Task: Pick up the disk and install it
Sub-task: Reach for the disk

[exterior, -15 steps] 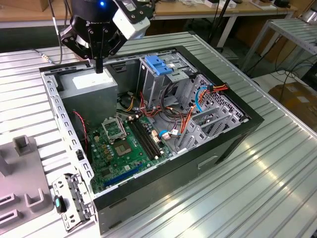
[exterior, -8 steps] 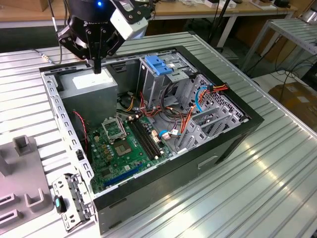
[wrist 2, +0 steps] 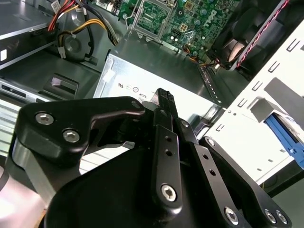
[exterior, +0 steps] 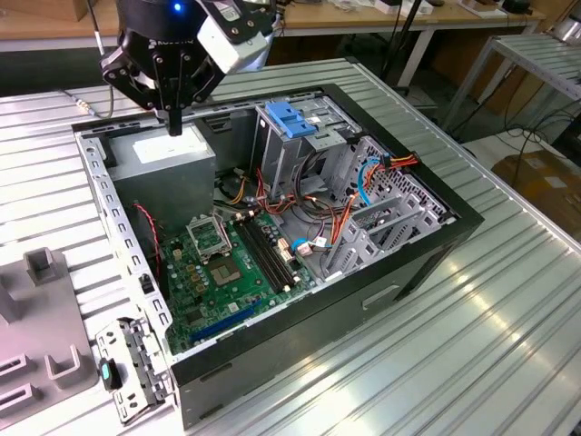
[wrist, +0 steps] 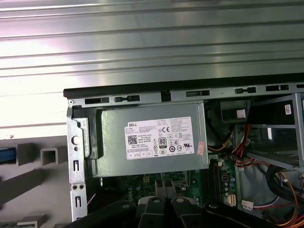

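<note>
The ribbed metal surface (exterior: 508,318) carries an open computer case (exterior: 318,318), lying on its side with its inside facing up. Inside it, the grey power supply (exterior: 163,150) sits in the corner nearest me, the green motherboard (exterior: 227,272) lies beside it, and the drive cage (exterior: 300,163) stands at the far side with a pale-blue latch plate (exterior: 290,118) on top. I cannot tell from here whether the cage's bay is free. Outside the case, on the exterior view's left, rests a grey fixture block (exterior: 36,309) with upright posts.

My end effector (exterior: 175,125) hangs just above the power supply, fingers pointing down. They are drawn close together with nothing between them, and they touch nothing that I can see.

The disk (wrist 2: 285,137) is, as best I can judge, the bright blue ribbed piece in the second wrist view, beyond the case's perforated wall on the fixture side. The first wrist view has a sliver of the same blue (wrist: 4,154) beside the fixture posts. It is well apart from my fingers.

So I judge the task barely begun. The disk is not picked up, nothing is carried, and both the grasp and the installation are left to do.
</note>
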You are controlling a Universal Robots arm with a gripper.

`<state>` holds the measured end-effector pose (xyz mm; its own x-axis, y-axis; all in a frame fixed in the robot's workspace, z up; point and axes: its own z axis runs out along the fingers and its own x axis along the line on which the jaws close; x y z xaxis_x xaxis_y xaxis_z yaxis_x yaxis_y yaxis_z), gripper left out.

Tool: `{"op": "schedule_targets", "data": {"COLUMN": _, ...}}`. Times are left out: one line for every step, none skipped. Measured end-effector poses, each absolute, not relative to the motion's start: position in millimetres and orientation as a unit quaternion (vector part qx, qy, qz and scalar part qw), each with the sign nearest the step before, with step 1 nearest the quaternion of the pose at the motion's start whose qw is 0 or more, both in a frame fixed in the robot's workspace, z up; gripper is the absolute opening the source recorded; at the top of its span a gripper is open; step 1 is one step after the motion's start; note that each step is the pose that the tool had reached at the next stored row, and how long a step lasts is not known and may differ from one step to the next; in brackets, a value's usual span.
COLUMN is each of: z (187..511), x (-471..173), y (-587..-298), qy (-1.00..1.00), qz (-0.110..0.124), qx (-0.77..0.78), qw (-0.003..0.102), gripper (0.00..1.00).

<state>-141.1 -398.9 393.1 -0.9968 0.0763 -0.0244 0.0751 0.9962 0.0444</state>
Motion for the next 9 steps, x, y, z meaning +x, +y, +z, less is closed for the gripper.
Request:
{"op": "schedule_targets", "data": {"z": 393.1, "x": -141.5, "y": -398.9, "qy": 0.999, "qz": 0.022, "qx": 0.038, "qw": 0.013, "gripper": 0.11}}
{"op": "schedule_targets", "data": {"z": 393.1, "x": -141.9, "y": -399.0, "qy": 0.999, "qz": 0.022, "qx": 0.038, "qw": 0.013, "gripper": 0.11}}
{"op": "schedule_targets", "data": {"z": 393.1, "x": -142.4, "y": -399.0, "qy": 0.999, "qz": 0.022, "qx": 0.038, "qw": 0.013, "gripper": 0.11}}
{"op": "schedule_targets", "data": {"z": 393.1, "x": -142.9, "y": -399.0, "qy": 0.999, "qz": 0.022, "qx": 0.038, "qw": 0.013, "gripper": 0.11}}
{"op": "schedule_targets", "data": {"z": 393.1, "x": -143.2, "y": -399.0, "qy": 0.999, "qz": 0.022, "qx": 0.038, "qw": 0.013, "gripper": 0.11}}
{"op": "schedule_targets", "data": {"z": 393.1, "x": -143.6, "y": -399.0, "qy": 0.999, "qz": 0.022, "qx": 0.038, "qw": 0.013, "gripper": 0.11}}
{"op": "schedule_targets", "data": {"z": 393.1, "x": -144.2, "y": -399.0, "qy": 0.999, "qz": 0.022, "qx": 0.038, "qw": 0.013, "gripper": 0.11}}
{"op": "schedule_targets", "data": {"z": 393.1, "x": -144.7, "y": -399.0, "qy": 0.999, "qz": 0.022, "qx": 0.038, "qw": 0.013, "gripper": 0.11}}
{"op": "schedule_targets", "data": {"z": 393.1, "x": -145.0, "y": -399.1, "qy": 0.999, "qz": 0.022, "qx": 0.038, "qw": 0.013, "gripper": 0.11}}
